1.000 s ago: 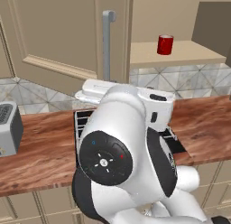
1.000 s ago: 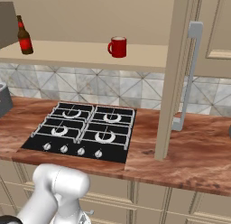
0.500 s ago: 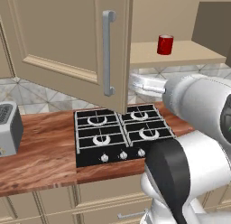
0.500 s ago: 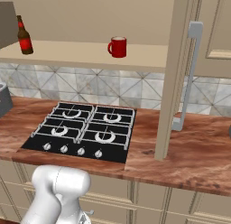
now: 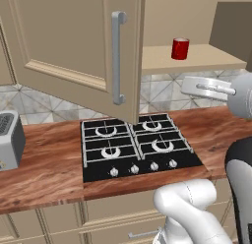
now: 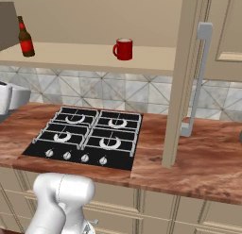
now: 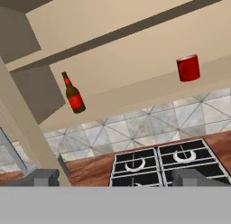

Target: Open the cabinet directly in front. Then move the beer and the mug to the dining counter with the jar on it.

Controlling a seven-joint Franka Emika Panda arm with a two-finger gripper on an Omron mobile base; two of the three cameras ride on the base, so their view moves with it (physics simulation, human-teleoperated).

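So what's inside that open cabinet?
On the cabinet shelf stand a beer and a red mug, well apart. What shows of the shelf higher up is empty.

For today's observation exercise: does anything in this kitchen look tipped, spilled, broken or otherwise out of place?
Nothing stands out. The beer and mug stand upright and apart on the open cabinet's shelf, the hob lies flat in the worktop, and nothing is spilled.

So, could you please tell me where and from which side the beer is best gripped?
Probably round the wide lower body, at the red label, coming in level from the open front of the cabinet. The beer stands upright on the shelf, well apart from the mug, and its neck is narrow; the jaws stand open.
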